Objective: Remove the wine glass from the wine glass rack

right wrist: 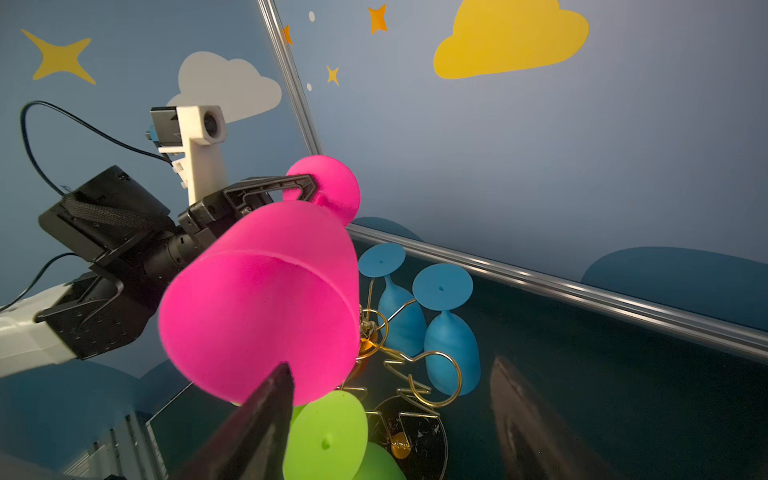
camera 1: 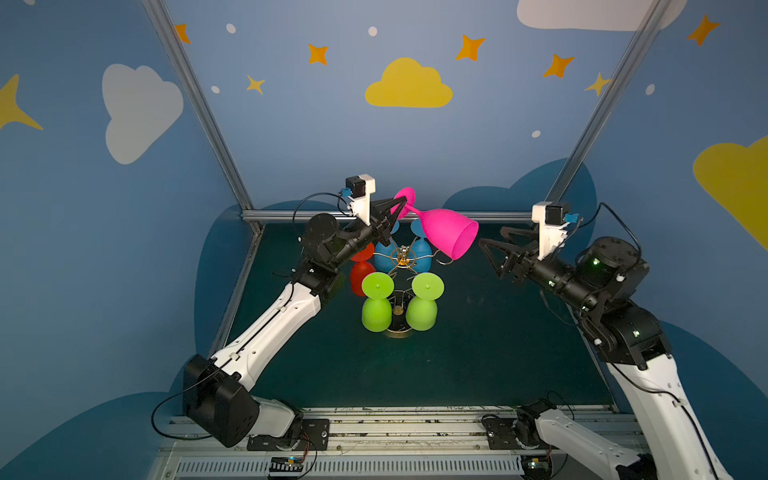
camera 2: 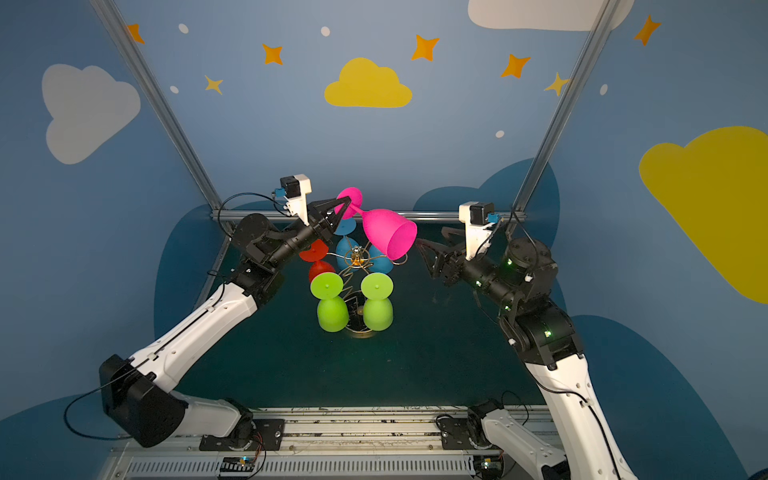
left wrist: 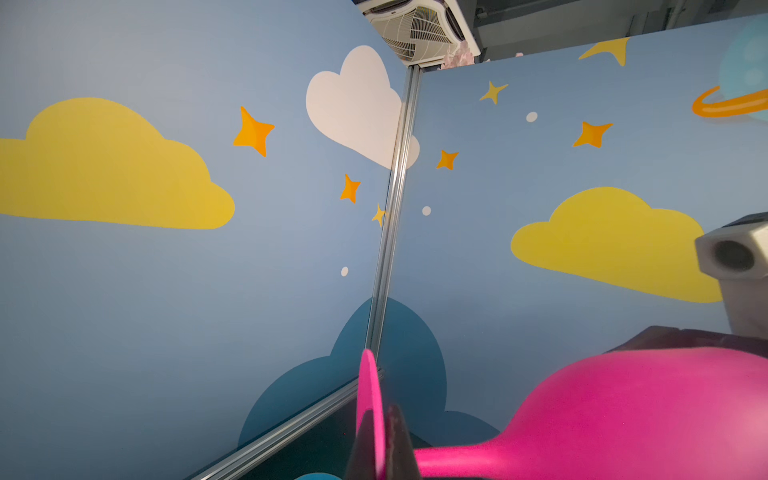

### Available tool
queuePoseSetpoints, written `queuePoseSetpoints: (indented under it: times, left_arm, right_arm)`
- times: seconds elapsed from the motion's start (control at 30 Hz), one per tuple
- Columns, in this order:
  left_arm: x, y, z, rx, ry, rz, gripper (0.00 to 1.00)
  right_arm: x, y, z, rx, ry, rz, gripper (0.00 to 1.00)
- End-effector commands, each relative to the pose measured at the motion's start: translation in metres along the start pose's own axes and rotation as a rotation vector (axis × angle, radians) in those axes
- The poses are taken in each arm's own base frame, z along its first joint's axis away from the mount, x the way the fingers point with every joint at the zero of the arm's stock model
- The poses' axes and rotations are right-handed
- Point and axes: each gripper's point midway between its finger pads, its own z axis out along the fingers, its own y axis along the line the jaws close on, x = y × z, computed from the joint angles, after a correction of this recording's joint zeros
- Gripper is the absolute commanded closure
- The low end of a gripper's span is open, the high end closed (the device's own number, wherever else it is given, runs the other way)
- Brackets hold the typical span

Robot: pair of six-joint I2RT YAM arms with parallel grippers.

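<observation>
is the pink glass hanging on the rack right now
No, the left gripper holds the pink glass by its foot, up above the rack.

Top views: high at the front, far off, looking down toward the back wall [camera 1: 374,145]. Left wrist: just behind closed jaws, tilted upward. Right wrist: behind spread jaws, close to the pink wine glass [right wrist: 266,299], shared by all views.
</observation>
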Motion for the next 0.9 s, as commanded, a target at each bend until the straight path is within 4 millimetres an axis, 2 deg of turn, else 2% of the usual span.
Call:
queuePoseSetpoints:
  times: [0.0, 0.17, 0.23, 0.37, 0.5, 0.63, 0.7, 0.73, 0.83, 0.87]
  left_arm:
    - [-0.006, -0.004, -0.006, 0.014, -0.015, -0.023, 0.97]
    - [0.000, -0.001, -0.006, 0.012, -0.004, -0.034, 0.97]
    - [0.000, -0.001, -0.006, 0.014, -0.004, -0.043, 0.97]
    - [0.002, 0.000, -0.006, 0.017, -0.001, -0.055, 0.97]
    - [0.006, 0.003, -0.007, 0.010, 0.005, -0.057, 0.97]
    - [0.008, 0.005, -0.006, 0.007, 0.007, -0.061, 0.96]
    - [0.008, 0.006, -0.006, 0.008, 0.006, -0.063, 0.93]
    - [0.007, 0.006, -0.006, 0.008, 0.005, -0.063, 0.92]
    - [0.008, 0.008, -0.006, -0.004, 0.005, -0.067, 0.80]
    - [0.007, 0.010, -0.006, -0.016, 0.000, -0.064, 0.72]
  right_arm:
    - [-0.005, 0.004, 0.012, -0.050, -0.015, 0.033, 0.28]
    - [-0.006, 0.008, 0.028, -0.111, -0.010, 0.069, 0.31]
    - [-0.005, 0.008, 0.036, -0.129, -0.002, 0.091, 0.36]
    - [-0.003, 0.009, 0.046, -0.153, 0.010, 0.117, 0.55]
    - [-0.004, 0.010, 0.048, -0.167, 0.007, 0.128, 0.75]
    - [-0.006, 0.011, 0.048, -0.170, 0.006, 0.131, 0.91]
    - [-0.007, 0.012, 0.048, -0.176, 0.006, 0.134, 1.00]
    - [-0.007, 0.012, 0.048, -0.177, 0.007, 0.137, 1.00]
    - [-0.007, 0.012, 0.047, -0.177, 0.003, 0.148, 1.00]
    - [-0.008, 0.012, 0.047, -0.171, -0.001, 0.150, 1.00]
